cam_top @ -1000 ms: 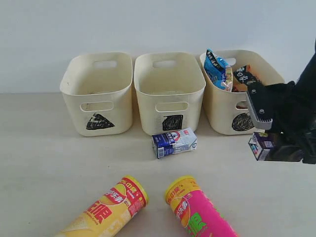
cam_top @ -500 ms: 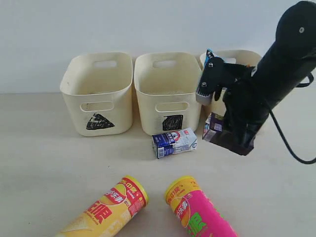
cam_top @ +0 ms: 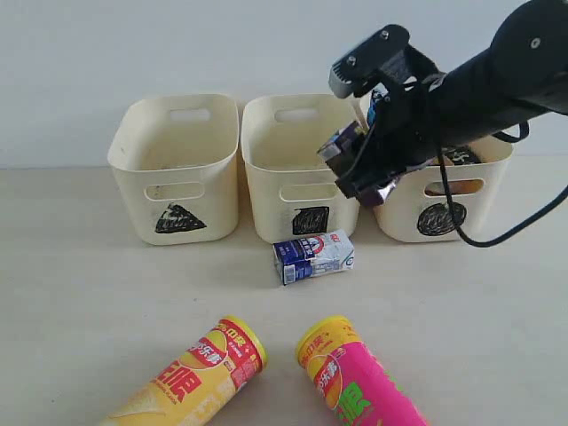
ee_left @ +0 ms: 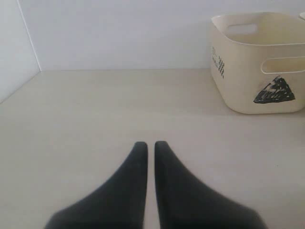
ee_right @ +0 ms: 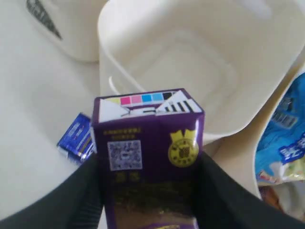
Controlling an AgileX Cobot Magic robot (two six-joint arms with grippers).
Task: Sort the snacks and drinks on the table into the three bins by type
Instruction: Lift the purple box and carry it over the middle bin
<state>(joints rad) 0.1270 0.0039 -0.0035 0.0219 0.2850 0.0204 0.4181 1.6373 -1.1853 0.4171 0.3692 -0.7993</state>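
Observation:
My right gripper (cam_top: 357,167) (ee_right: 148,183) is shut on the dark purple drink carton (cam_top: 341,145) (ee_right: 147,143), held in the air over the right rim of the square-marked bin (cam_top: 304,169) (ee_right: 119,71). The blue-and-white carton (cam_top: 312,256) (ee_right: 76,139) lies on the table in front of that bin. The yellow-red tube (cam_top: 195,373) and the pink-green tube (cam_top: 355,382) lie near the front edge. In the circle bin (cam_top: 417,209) the blue packet (ee_right: 282,143) shows; the arm hides most of it in the exterior view. My left gripper (ee_left: 150,146) is shut and empty above bare table.
The triangle-marked bin (cam_top: 175,169) (ee_left: 257,62) stands at the left of the row and looks empty. A white wall runs close behind the bins. The right arm's black cable (cam_top: 497,232) loops down in front of the circle bin.
The right arm has carried the purple carton up and leftward, from low beside the circle bin to above the square bin's right rim. Nothing else has moved.

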